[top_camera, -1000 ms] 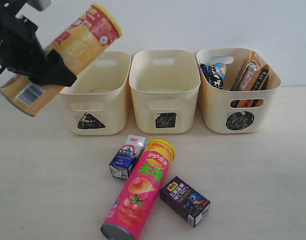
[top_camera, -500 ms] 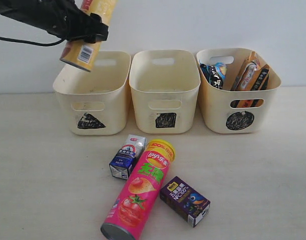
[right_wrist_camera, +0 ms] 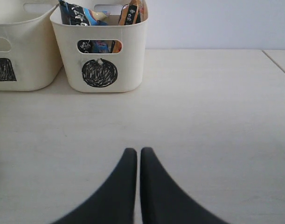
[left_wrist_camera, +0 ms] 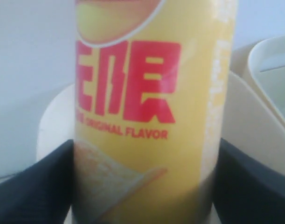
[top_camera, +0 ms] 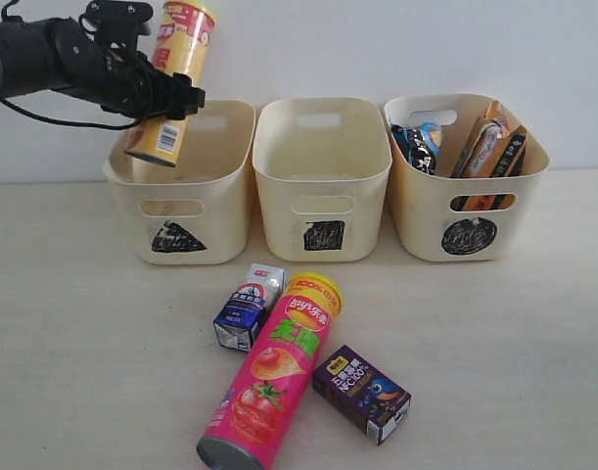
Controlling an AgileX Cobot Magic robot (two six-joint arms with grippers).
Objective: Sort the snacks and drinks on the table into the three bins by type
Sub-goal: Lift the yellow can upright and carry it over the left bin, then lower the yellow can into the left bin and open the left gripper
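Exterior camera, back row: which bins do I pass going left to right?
Triangle bin → square bin → circle bin.

Plain white wall (top_camera: 426, 39) — soft, even light throughout

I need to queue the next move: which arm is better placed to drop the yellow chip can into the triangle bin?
Left. The left tool holds the yellow can nearly upright, base over the triangle bin. The right tool is shut and empty, well above the table.
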